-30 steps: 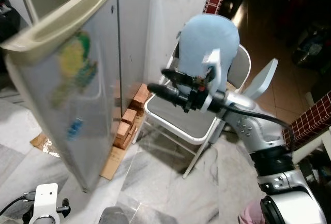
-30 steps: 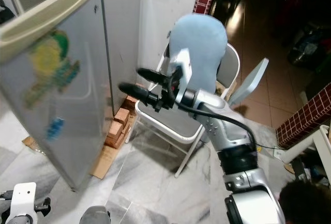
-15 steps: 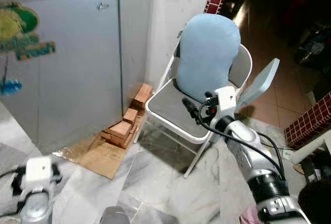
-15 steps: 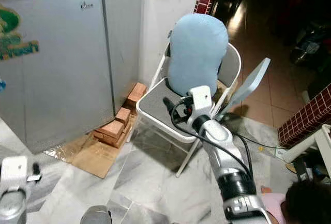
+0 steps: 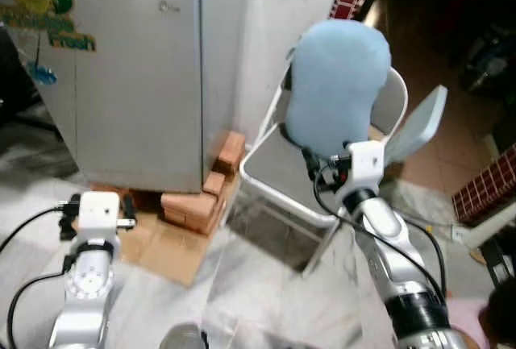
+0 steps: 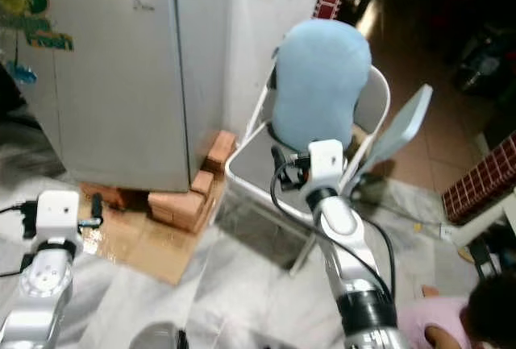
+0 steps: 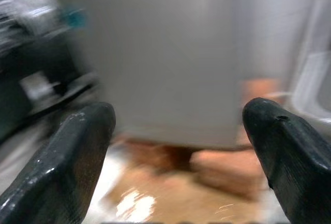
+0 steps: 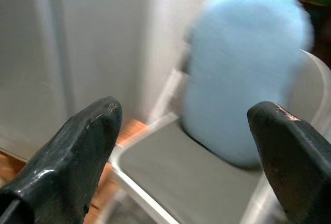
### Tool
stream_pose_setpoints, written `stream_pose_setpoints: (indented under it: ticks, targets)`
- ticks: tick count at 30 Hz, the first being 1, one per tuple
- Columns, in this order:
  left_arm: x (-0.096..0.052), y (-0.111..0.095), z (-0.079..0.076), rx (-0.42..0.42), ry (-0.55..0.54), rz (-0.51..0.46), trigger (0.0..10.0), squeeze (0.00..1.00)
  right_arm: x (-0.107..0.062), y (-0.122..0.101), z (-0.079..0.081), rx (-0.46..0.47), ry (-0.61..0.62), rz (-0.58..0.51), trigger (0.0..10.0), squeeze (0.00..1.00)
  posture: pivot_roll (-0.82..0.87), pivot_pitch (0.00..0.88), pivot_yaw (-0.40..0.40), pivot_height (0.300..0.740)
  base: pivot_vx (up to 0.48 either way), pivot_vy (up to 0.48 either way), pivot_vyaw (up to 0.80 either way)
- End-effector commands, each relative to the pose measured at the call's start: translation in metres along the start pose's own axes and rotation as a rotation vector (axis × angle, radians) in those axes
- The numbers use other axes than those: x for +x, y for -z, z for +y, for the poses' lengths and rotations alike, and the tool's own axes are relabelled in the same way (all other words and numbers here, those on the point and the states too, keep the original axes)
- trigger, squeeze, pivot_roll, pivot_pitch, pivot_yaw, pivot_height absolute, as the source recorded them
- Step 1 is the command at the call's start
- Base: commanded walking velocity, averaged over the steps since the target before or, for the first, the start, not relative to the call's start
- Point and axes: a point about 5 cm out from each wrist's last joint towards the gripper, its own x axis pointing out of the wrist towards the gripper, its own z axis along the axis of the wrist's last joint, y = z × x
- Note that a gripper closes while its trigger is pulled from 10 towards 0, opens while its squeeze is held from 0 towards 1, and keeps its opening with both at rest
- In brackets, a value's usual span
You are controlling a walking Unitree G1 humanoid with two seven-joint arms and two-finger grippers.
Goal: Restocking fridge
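From the head cameras, the fridge (image 5: 121,67) stands shut on a stack of bricks (image 5: 197,200) and a sheet of cardboard (image 5: 173,248), with a folding chair (image 6: 266,168) just beside it carrying a pale blue cushion (image 5: 334,83). The left gripper (image 6: 93,208) is low in front of the fridge, near its bottom edge, the silver arm reaching up from below. The right gripper (image 5: 310,164) hovers over the chair seat beside the fridge, its arm bent upward. In the left wrist view, blurred, the left gripper's fingers (image 7: 72,167) are spread wide, facing the fridge's lower front and the bricks. In the right wrist view the right gripper's fingers (image 8: 77,151) are also wide apart and empty, with the chair and cushion ahead and the fridge's side beyond.
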Motion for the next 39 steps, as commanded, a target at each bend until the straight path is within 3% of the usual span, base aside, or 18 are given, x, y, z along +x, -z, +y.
stream_pose_setpoints:
  ticks: [1,12,29,39]
  targets:
    - [-0.004,-0.006,-0.002,0.015,0.031,-0.02,10.0,0.0,-0.003,-0.006,0.0,-0.007,0.007,-0.029,10.0,0.0,0.09,0.0,-0.089,0.74,0.0,0.48,0.0]
    - [-0.016,-0.039,-0.02,-0.083,0.147,-0.106,10.0,0.0,-0.016,-0.003,-0.006,-0.02,0.046,-0.007,10.0,0.0,0.07,0.0,-0.082,0.74,0.0,0.48,-0.04]
    - [-0.017,-0.066,-0.028,-0.168,0.243,-0.173,10.0,0.0,-0.014,-0.005,-0.004,-0.031,0.03,0.0,10.0,0.0,0.07,0.0,-0.091,0.74,0.0,0.48,-0.77]
    - [-0.031,-0.066,-0.048,-0.232,0.497,-0.153,10.0,0.0,-0.014,-0.005,-0.004,-0.028,0.032,0.001,10.0,0.0,0.07,0.0,-0.089,0.74,0.0,0.478,-0.8]
